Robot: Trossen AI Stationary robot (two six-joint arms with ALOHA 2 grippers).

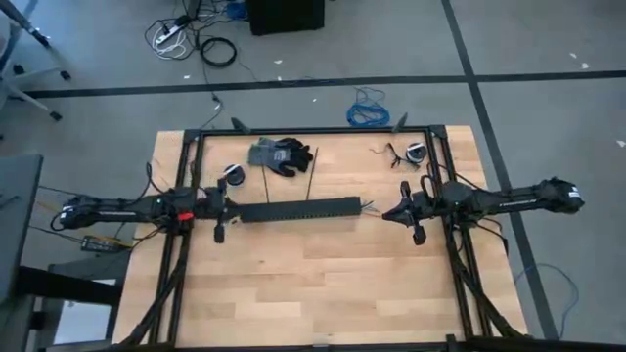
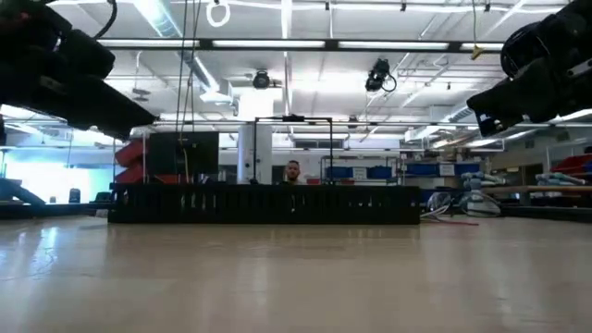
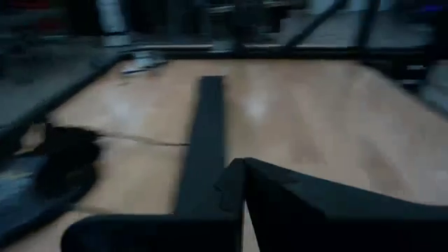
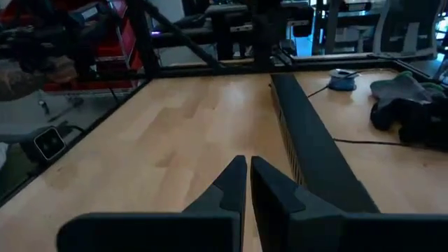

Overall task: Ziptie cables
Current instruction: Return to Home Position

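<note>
A long black strip (image 1: 298, 209) lies flat across the middle of the wooden table (image 1: 323, 284); it also shows in the low view (image 2: 264, 203). A few thin wire ends (image 1: 368, 206) stick out at its right end, and I cannot make out more of the cables. My left gripper (image 1: 235, 207) is shut just off the strip's left end, with the strip (image 3: 206, 133) running away beside its fingers (image 3: 243, 168). My right gripper (image 1: 385, 214) is shut a little off the strip's right end (image 4: 248, 162). The low view shows both arms held above the tabletop.
Dark gloves (image 1: 281, 154) lie behind the strip, with two thin dark strands (image 1: 311, 182) between them and it. Tape rolls sit at the far left (image 1: 233, 174) and far right (image 1: 416, 152). A blue coiled cable (image 1: 369, 110) lies on the floor beyond the table. A black frame (image 1: 313, 130) rims the table.
</note>
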